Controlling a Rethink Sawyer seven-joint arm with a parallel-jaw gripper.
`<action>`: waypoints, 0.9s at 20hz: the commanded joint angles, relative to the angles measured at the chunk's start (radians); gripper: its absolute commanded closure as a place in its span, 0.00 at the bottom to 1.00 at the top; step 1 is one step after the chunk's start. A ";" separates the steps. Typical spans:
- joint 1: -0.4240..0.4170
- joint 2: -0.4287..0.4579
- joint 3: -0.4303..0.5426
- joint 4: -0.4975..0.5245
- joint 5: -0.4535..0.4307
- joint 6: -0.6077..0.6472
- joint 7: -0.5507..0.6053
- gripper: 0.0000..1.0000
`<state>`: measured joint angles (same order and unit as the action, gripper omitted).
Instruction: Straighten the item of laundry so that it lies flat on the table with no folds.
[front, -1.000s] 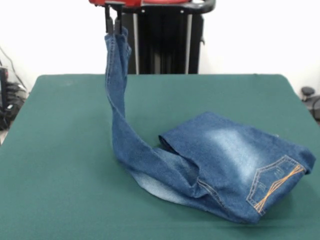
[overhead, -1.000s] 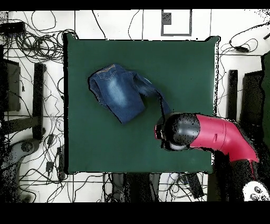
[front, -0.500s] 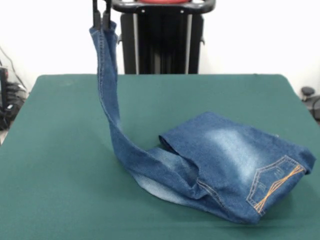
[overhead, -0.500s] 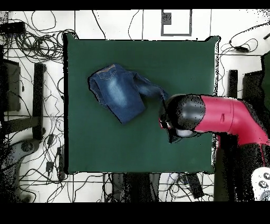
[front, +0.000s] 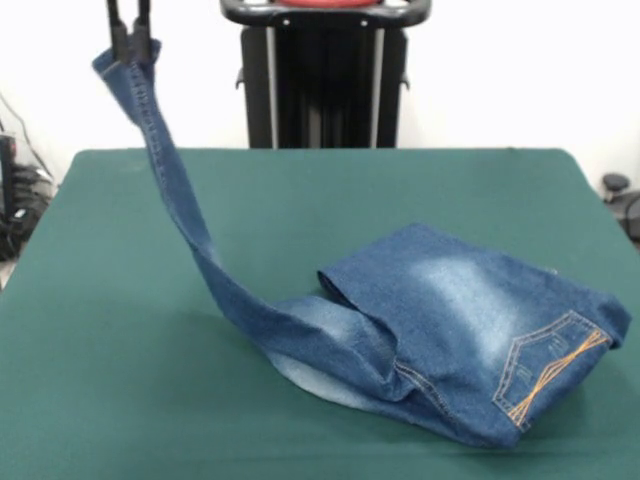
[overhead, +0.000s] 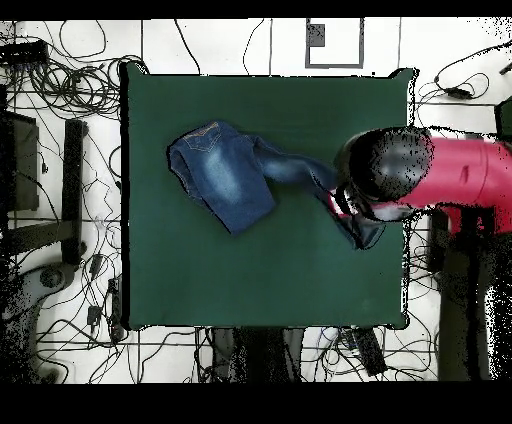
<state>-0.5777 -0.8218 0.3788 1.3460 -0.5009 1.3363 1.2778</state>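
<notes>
Claw (front: 130, 42) pinching jeans (front: 450, 320) leg cuff, holding it high above tabletop (front: 300, 190). Leg running taut diagonally down from claw to folded seat bunch, which is lying on tabletop.

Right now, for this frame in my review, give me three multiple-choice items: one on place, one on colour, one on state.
1. Where do the fingers grip the jeans?
A. at a leg's end
B. at the waistband
C. at a back pocket

2. What colour is the pocket embroidery?
A. white
B. orange
C. red

3. How do the jeans lie?
A. flat, unfolded
B. wholly lifted
C. one leg raised, the rest bunched on the table

Answers: 1 A, the gripper pinches the leg's tip high above the table. 2 B, orange lines cross the pocket. 3 C, the leg slopes up from a folded heap.
</notes>
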 joint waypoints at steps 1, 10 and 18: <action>0.007 0.196 0.192 -0.280 -0.095 0.170 -0.539 1.00; 0.047 0.343 0.219 -0.577 -0.167 0.292 -0.707 1.00; 0.067 0.364 0.198 -0.620 -0.166 0.313 -0.714 1.00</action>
<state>-0.5699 -0.4987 0.4887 0.8199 -0.6258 1.5575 0.8518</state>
